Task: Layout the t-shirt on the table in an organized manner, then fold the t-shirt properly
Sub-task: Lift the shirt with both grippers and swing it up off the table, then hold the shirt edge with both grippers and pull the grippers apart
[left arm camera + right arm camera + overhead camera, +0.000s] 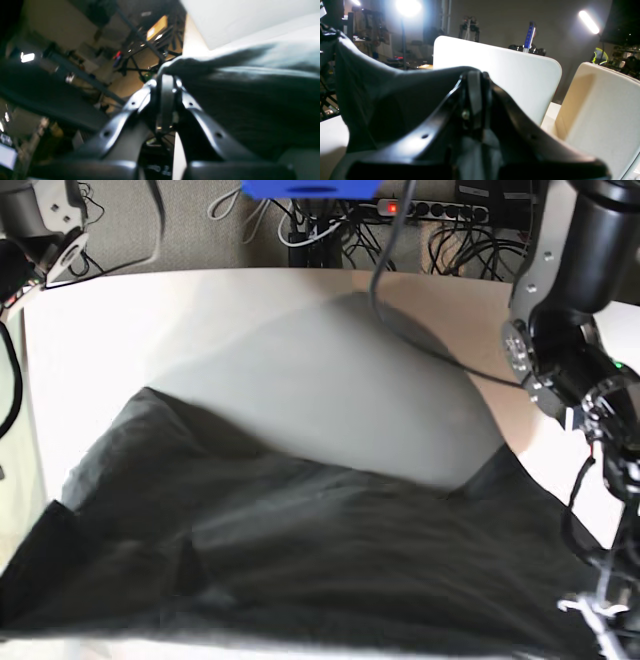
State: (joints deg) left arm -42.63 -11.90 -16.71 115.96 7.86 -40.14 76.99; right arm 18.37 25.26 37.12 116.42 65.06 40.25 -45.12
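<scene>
light: bright overhead on the table (pixel 120 330), broad soft shadow mid-table | glare: lamps (pixel 408 7) flare in right wrist view | blur: left wrist view smeared, dim background

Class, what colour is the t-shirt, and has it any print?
Plain dark charcoal grey t-shirt, no print; clearest in the base view.

Dark t-shirt (pixel 300 550) spreads wide across near half of white table (pixel 200 320); black arm (pixel 565 330) at its right, end effector partly visible.
</scene>
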